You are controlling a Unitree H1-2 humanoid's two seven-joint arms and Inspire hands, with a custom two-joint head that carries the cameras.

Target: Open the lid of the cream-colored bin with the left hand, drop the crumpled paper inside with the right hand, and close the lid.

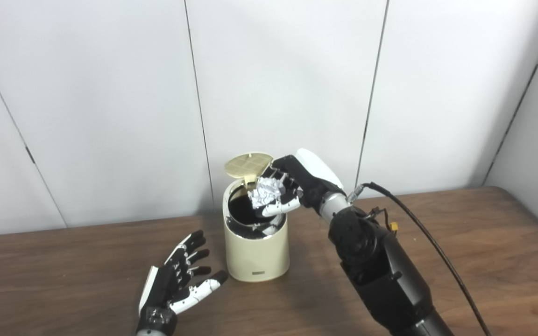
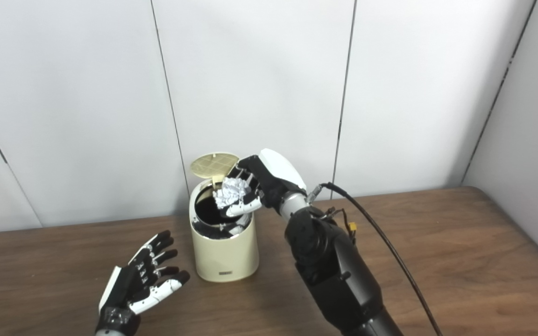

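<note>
Your right hand [image 1: 292,186] pinches the crumpled paper [image 1: 265,190] over the open bin [image 1: 256,254]; your left hand [image 1: 178,280] is held spread above the worktop [image 1: 63,280].

Lab-like test booth: plain white wall panels [image 1: 287,84], bare wooden table [image 1: 460,242]

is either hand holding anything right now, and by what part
The right hand grips the crumpled paper around its body, fingers curled over it, above the open bin. The left hand is open, holding nothing.

Smooth matt plastic bin [image 1: 256,254], crinkled white paper [image 1: 265,191], wood-grain table [image 1: 484,242].
</note>
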